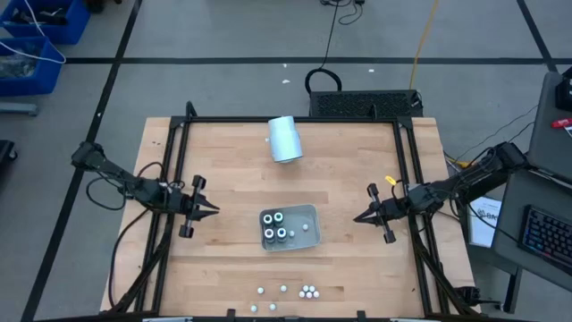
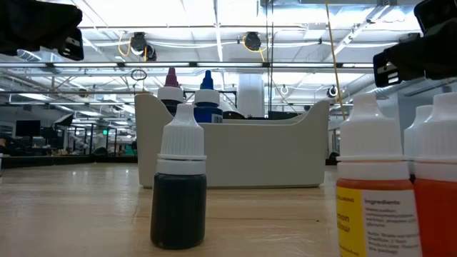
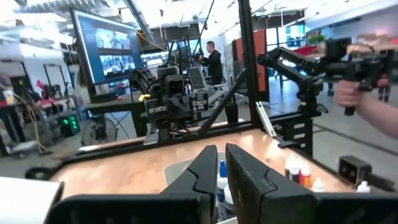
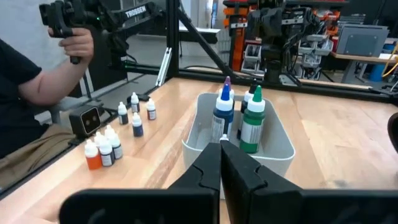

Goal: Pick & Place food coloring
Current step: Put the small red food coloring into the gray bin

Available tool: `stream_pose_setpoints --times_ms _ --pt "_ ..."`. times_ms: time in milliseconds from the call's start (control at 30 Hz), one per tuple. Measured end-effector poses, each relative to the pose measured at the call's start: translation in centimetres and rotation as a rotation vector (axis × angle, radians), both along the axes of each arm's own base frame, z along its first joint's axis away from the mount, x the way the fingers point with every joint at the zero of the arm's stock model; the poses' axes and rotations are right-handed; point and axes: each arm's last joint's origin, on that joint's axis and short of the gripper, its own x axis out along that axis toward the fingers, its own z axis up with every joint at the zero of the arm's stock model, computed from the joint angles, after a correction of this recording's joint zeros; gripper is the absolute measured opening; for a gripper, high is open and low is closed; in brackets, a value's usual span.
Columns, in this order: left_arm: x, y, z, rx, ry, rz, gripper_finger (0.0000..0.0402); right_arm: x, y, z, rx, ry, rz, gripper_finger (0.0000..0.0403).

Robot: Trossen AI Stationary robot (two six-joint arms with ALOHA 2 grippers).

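Sorting food coloring into the grey tray, partly done by the look of it.

Nearest the table [image 1: 223,170] front edge, about ten small bottles [image 1: 308,291] stand loose and remain to be moved; beyond them the tray [image 1: 308,213] holds four larger bottles [image 1: 275,225] and two small ones. Left tool [image 1: 213,209] and right tool [image 1: 357,218] hover either side of the tray, the left slightly open, the right clenched, both empty. Farthest back lies a pale-blue cylinder [image 1: 285,139].
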Motion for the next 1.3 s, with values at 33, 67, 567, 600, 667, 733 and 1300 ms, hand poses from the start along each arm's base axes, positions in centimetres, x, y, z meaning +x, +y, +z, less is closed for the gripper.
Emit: stream_pose_setpoints --times_ms 33,67,567,600,667,733,1300 --pt "0.0 0.0 0.0 -0.016 0.004 0.004 0.0042 0.0 0.0 0.0 -0.001 0.002 0.002 0.0" --pt "0.0 0.1 0.0 -0.035 0.008 0.016 0.0042 0.0 0.0 0.0 -0.001 0.002 0.002 0.0" --pt "4.9 -5.8 2.7 -0.011 0.305 -0.061 0.0006 0.0 0.0 0.3 0.006 -0.034 0.003 0.0" --pt "5.7 -6.8 2.9 0.03 0.347 -0.071 0.0005 0.0 0.0 0.4 0.006 -0.04 0.003 0.0" --pt "7.4 -9.0 3.1 0.094 0.433 -0.087 0.0004 0.0 0.0 0.5 0.004 -0.048 0.003 0.0" --pt "9.1 -11.2 3.1 0.134 0.514 -0.096 0.0012 0.0 0.0 0.5 0.004 -0.05 0.003 0.0" --pt "18.6 -21.6 1.8 0.223 0.984 -0.076 0.0118 0.0 0.0 0.5 -0.037 -0.06 0.004 0.0"
